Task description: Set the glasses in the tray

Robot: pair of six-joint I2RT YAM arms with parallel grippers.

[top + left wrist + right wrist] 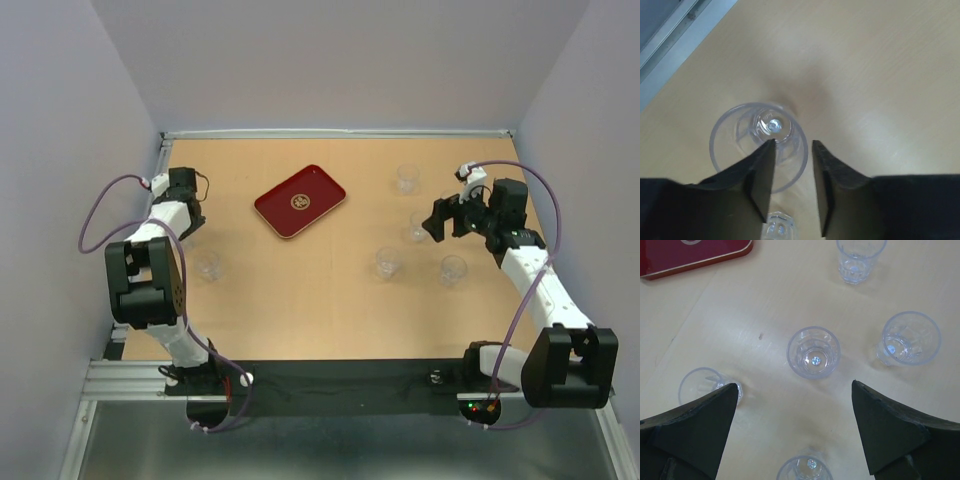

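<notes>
The dark-red tray (300, 201) lies at the back middle of the table; its corner shows in the right wrist view (690, 255). Clear glasses stand on the table: one front left (207, 264), several on the right (407, 178) (387, 262) (453, 269). My left gripper (188, 222) (793, 145) is slightly open at a glass (757, 145); that glass's near rim wall lies between the fingers, the left finger (762, 170) over its mouth. A second glass (777, 227) shows below. My right gripper (438, 218) (794, 386) is wide open above a glass (813, 352), touching nothing.
Other glasses surround the right gripper (910, 337) (793, 393) (707, 385) (805, 470). The table's left edge and metal rail (670, 45) run close beside the left gripper. Grey walls enclose the table on three sides.
</notes>
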